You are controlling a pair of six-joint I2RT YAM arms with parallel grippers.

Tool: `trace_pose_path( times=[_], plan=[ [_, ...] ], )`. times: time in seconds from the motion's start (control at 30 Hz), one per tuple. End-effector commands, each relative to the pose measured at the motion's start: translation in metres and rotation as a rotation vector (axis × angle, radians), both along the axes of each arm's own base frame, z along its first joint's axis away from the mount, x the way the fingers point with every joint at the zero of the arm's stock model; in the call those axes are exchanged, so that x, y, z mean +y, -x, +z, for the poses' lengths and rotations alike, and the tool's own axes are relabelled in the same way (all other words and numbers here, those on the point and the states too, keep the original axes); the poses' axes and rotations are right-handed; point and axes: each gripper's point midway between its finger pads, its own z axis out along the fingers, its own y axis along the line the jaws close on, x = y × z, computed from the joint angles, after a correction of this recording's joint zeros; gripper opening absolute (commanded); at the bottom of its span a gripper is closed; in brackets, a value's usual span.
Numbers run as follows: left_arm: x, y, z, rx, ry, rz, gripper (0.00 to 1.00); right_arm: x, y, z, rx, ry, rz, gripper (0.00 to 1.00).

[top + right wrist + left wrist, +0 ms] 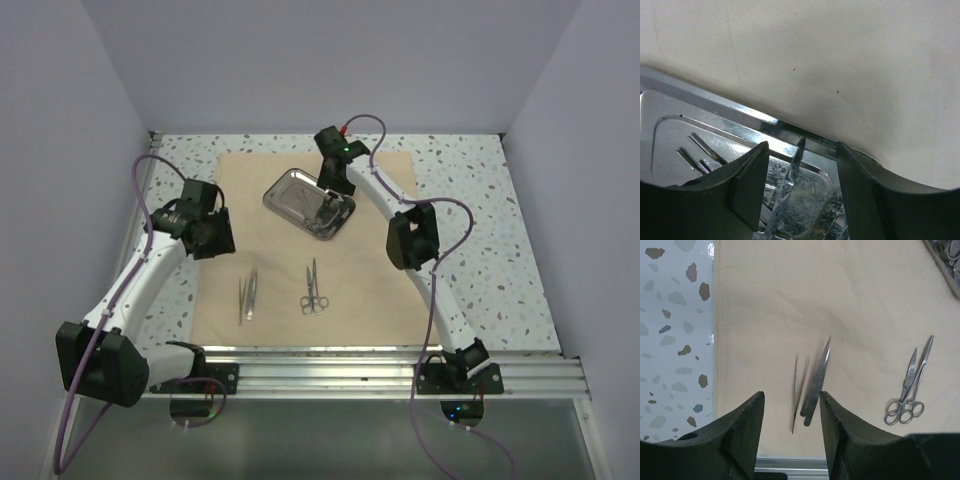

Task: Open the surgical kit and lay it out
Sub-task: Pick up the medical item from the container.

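Note:
The beige cloth wrap [380, 270] lies spread flat on the table. On its far part sits the steel tray [283, 186]. My right gripper [330, 197] reaches down into it. In the right wrist view its fingers [752, 175] stand open on either side of a slim silver instrument [789, 185] lying in the tray [740, 112], with a gap on both sides. Three tweezers [247, 293] and a pair of scissors-like tools [314, 290] lie on the near cloth. My left gripper [791, 400] hovers open and empty above the tweezers [814, 385].
Speckled tabletop [500, 260] surrounds the cloth. A metal rail [380, 375] runs along the near edge by the arm bases. Purple walls close in the far side and both flanks. More instruments [700, 155] lie in the tray's left part.

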Motion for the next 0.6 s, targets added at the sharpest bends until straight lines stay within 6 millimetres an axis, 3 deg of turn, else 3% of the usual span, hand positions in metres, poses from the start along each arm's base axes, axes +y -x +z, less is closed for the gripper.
trace_pose_path(
  times=[0.0,0.13,0.33,0.57],
  plan=[
    [0.004,0.000,-0.002,-0.001,-0.006,0.029,0.52,0.010,0.001,0.014,-0.018,-0.032,0.010,0.59],
    [0.004,-0.001,-0.001,-0.007,-0.008,0.023,0.52,0.016,0.008,0.016,-0.012,-0.041,0.018,0.58],
    [0.007,-0.001,0.001,-0.010,-0.032,0.006,0.52,0.032,0.020,-0.003,0.024,-0.037,0.029,0.57],
    [0.013,0.001,0.000,-0.007,-0.066,-0.014,0.53,0.027,0.020,-0.016,0.033,-0.007,0.007,0.45]
  ],
)
